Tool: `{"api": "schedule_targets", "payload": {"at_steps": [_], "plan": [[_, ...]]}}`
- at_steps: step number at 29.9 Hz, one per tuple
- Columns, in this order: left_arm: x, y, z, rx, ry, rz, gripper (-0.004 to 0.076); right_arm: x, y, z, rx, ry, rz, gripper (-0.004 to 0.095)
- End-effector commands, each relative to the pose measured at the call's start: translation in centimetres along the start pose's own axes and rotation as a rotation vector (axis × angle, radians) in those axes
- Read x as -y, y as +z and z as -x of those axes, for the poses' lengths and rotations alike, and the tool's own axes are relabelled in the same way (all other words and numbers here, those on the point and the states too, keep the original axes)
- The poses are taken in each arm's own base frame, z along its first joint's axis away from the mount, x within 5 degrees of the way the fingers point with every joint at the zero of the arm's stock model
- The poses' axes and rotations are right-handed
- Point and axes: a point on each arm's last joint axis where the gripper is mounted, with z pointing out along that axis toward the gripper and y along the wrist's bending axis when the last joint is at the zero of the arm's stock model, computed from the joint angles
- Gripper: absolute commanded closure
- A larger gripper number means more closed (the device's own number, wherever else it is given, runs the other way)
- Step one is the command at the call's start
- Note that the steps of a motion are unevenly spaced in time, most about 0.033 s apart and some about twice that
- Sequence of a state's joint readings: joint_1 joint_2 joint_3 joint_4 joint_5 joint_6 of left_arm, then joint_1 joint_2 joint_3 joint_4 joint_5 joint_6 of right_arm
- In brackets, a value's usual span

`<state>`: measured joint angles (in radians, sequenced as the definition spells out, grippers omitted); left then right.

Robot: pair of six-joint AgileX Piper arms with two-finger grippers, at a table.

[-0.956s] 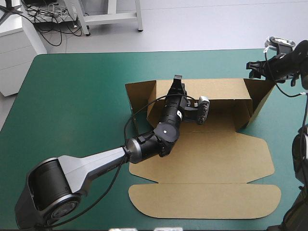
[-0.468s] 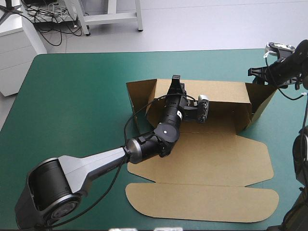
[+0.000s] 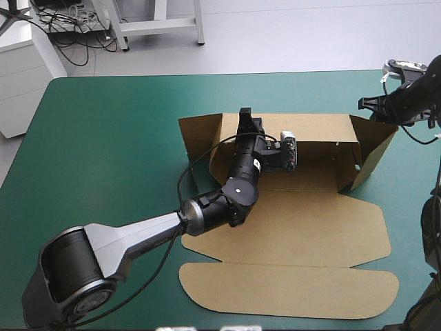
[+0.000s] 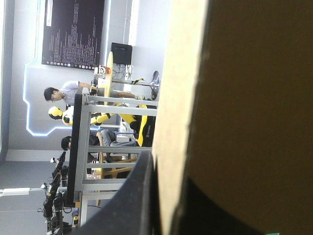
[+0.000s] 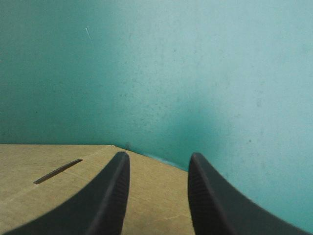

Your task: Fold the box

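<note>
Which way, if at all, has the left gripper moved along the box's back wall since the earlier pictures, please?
None. The left gripper has stayed in place on the box's back wall.

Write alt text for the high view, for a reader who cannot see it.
A brown box lies half-folded on a teal-green table, its far wall and two end flaps raised, its lid flat toward the near edge. The left gripper grips the far wall's top edge; the right gripper hovers by the right flap.

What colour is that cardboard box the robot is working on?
The box is plain brown, with no print; the high view shows it best.
</note>
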<state>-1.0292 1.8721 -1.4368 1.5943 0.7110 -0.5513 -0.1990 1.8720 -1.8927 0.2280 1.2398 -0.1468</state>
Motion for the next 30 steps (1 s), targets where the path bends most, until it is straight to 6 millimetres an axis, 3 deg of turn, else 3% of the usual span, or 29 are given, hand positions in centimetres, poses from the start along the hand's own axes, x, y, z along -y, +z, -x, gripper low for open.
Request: {"api": "schedule_targets", "payload": {"at_steps": [1,9,19,30], "plan": [[-2.8,-1.2,-0.1,-0.023,-0.095,0.076,0.0734,-0.8,-3.7,-0.1,0.077,0.001,0.003,0.0559],[-2.8,-1.2,-0.2,-0.025,-0.096,0.077,0.0734,-1.3,-5.4,-0.6,0.107,-0.002,0.006,0.0559],[-2.8,-1.1,-0.1,-0.011,-0.095,0.068,0.0734,-1.5,-2.9,-4.5,-0.041,-0.016,0.074,0.0559],[-2.7,-1.1,0.0,-0.003,-0.095,0.063,0.0734,-3.2,-4.1,-7.5,-0.033,-0.155,0.209,0.0559]]}}
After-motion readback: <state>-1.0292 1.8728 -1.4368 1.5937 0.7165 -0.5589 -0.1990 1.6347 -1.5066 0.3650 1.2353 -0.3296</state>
